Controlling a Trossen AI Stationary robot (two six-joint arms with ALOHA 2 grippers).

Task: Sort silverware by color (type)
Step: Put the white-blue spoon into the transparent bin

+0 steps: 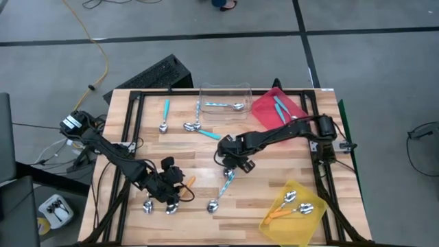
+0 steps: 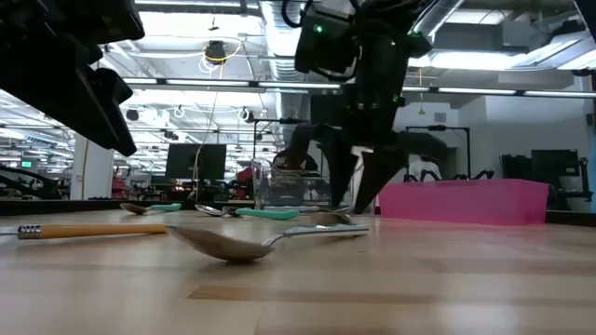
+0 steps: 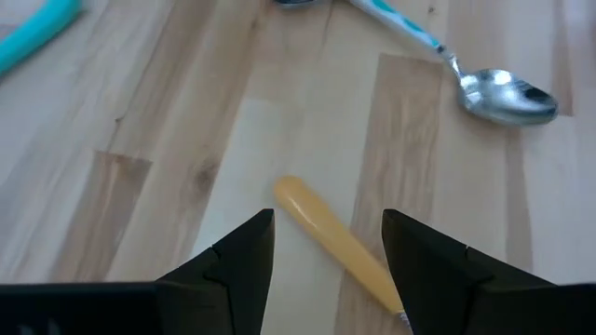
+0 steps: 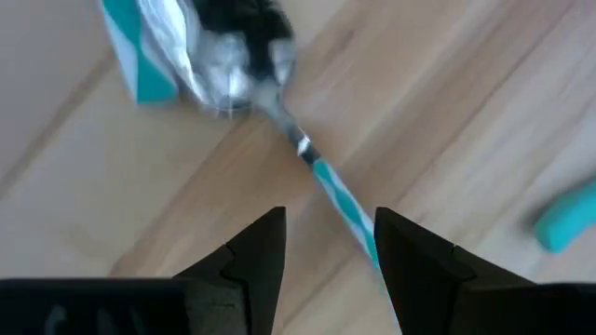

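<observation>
Near the counter's [image 1: 206, 158] front left, the left end effector [image 3: 328, 247] hangs with its fingers apart on either side of an orange-handled spoon [image 3: 337, 244] lying flat on the wood, not clamped. At mid-counter the right end effector [image 4: 328, 244] hovers, fingers likewise apart, over a spoon with a light blue handle [image 4: 337, 200]. More spoons lie in the clear tray [image 1: 225, 90], the red tray [image 1: 264, 103] and the yellow tray [image 1: 312, 216].

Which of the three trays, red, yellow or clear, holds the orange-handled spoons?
The yellow plastic tray at the table's front right corner: two metal spoons with orange handles lie in it. The red and clear trays hold only bluish-handled ones.
</observation>
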